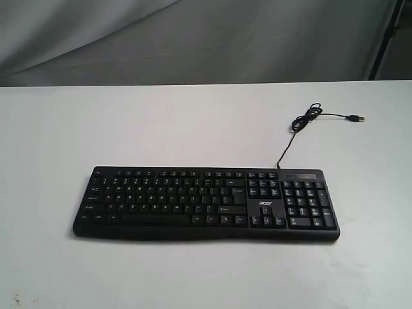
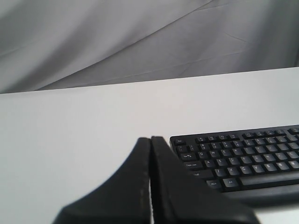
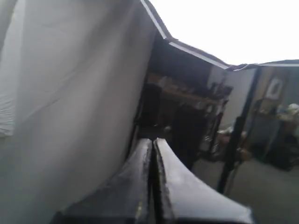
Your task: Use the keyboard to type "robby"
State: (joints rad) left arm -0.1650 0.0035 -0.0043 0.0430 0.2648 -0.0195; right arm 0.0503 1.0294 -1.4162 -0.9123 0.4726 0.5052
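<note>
Partly hidden keyboard (image 2: 243, 158) behind left claw (image 2: 150, 140).

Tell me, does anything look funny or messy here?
The keyboard sits flat and whole. Only its USB cable looks odd: it curls in a loose loop, and the plug lies on the table, plugged into nothing.

The wide, flat black keyboard (image 1: 206, 203) is seen as matt plastic w/ white printed legends, and its thin black cable (image 1: 309, 116) as smooth sheathing. The white table top (image 1: 96, 129) is shown smooth & matt, and the grey backdrop (image 1: 193, 38) is read as soft, creased cloth. The black left gripper (image 2: 150, 139) is seen as matt plastic; a dull sheen is shown on the black right gripper (image 3: 153, 141).
</note>
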